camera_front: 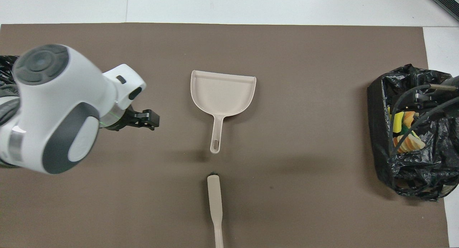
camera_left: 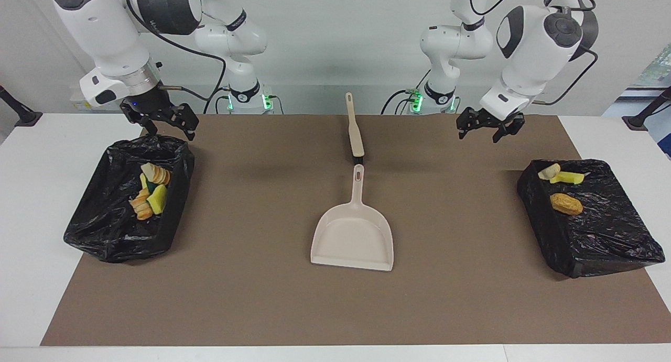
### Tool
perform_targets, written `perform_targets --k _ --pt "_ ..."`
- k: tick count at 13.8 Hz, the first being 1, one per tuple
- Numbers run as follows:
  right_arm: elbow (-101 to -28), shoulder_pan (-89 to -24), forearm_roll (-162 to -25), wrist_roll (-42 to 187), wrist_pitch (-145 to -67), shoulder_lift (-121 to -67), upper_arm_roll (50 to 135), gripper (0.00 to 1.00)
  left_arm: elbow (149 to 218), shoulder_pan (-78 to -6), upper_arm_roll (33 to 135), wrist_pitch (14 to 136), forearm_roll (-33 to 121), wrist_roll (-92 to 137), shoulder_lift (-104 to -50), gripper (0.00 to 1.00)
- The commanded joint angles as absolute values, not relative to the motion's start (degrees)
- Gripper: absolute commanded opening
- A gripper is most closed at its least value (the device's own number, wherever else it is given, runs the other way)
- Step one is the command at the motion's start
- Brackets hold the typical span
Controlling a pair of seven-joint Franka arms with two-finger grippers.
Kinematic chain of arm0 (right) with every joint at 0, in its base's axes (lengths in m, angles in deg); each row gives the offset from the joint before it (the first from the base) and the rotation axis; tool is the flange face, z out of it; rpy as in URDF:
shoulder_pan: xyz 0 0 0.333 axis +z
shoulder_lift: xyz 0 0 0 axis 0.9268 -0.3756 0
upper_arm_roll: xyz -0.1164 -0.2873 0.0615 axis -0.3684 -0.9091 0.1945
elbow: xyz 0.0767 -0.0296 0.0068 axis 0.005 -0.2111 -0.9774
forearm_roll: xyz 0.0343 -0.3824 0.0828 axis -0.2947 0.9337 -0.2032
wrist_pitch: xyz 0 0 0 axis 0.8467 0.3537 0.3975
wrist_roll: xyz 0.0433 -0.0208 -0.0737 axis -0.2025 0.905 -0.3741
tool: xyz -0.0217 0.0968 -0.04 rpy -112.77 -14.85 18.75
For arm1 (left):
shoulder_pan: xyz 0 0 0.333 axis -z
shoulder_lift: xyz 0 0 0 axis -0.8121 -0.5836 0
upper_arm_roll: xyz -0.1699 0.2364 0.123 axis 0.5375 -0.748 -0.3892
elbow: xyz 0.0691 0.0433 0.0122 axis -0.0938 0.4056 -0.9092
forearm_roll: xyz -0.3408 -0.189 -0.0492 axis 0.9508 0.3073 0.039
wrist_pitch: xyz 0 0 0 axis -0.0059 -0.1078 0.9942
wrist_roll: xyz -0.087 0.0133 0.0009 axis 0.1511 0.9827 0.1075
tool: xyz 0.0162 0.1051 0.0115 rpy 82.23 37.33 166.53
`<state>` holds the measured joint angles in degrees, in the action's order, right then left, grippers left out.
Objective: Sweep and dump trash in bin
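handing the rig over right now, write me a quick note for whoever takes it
Left pincer: open, holding nothing, up over the brown mat near the bin at its own end.
Right pincer: open, holding nothing, high over the other bin.
Trash: four scraps in the right arm's bin, three scraps in the left arm's.
Dustpan and brush lie mid-mat, untouched.
Done: no scraps on the mat.
Left: seemingly nothing.
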<state>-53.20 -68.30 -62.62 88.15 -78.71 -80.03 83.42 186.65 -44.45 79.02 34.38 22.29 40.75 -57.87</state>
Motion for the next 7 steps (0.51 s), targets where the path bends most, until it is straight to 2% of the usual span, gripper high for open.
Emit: perform_targets --k 1,4,7 --pt "-54.41 -68.91 -62.59 88.48 -79.00 -78.87 83.87 1.00 183.67 -47.61 79.71 31.84 21.18 46.00 -55.67 1.00" --pt "-54.41 -68.91 -62.59 88.48 -79.00 -78.87 83.87 1.00 174.54 -48.94 79.71 26.75 19.43 47.07 -57.85 1.00" --pt "-54.41 -68.91 -62.59 88.48 -79.00 -78.87 83.87 1.00 162.94 -49.02 79.71 21.30 18.02 47.95 -63.91 1.00"
